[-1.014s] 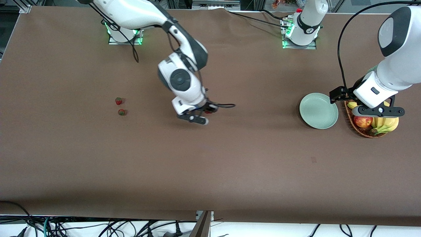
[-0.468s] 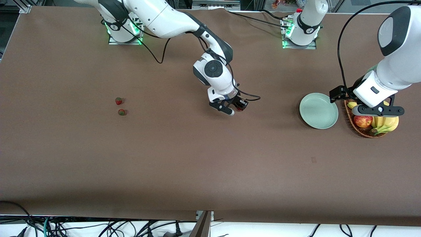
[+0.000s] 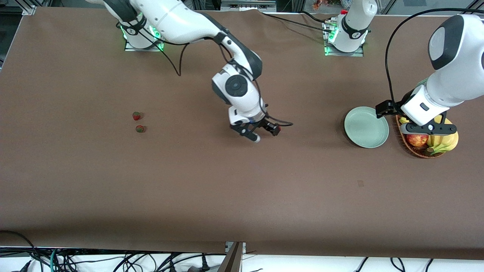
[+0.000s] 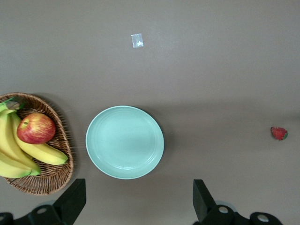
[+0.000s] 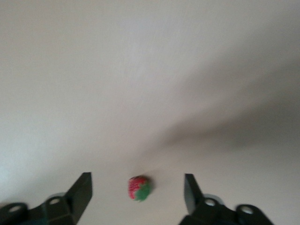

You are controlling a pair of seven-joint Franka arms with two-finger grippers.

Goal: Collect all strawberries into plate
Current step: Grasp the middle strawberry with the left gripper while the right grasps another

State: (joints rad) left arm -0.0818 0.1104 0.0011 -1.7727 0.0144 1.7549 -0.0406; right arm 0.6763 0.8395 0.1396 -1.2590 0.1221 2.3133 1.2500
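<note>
My right gripper (image 3: 265,133) hangs open over the middle of the table. In the right wrist view one strawberry (image 5: 139,188) sits below the gap of the right gripper (image 5: 137,183), touching neither finger. The left wrist view shows this strawberry (image 4: 279,133) on the cloth, well short of the plate (image 4: 124,142). Two more strawberries (image 3: 136,116) (image 3: 140,129) lie close together toward the right arm's end. The pale green plate (image 3: 366,127) is empty. My left gripper (image 3: 427,130) hovers open above the plate and basket, and the left gripper (image 4: 139,201) holds nothing.
A wicker basket (image 3: 416,151) with an apple (image 3: 417,139) and bananas (image 3: 442,141) stands beside the plate at the left arm's end. A small pale scrap (image 4: 137,41) lies on the brown cloth nearer the front camera than the plate.
The right arm carried a strawberry toward the plate, then drew back a little. Its gripper opened and the berry left the fingers. The left arm shifted slightly.
</note>
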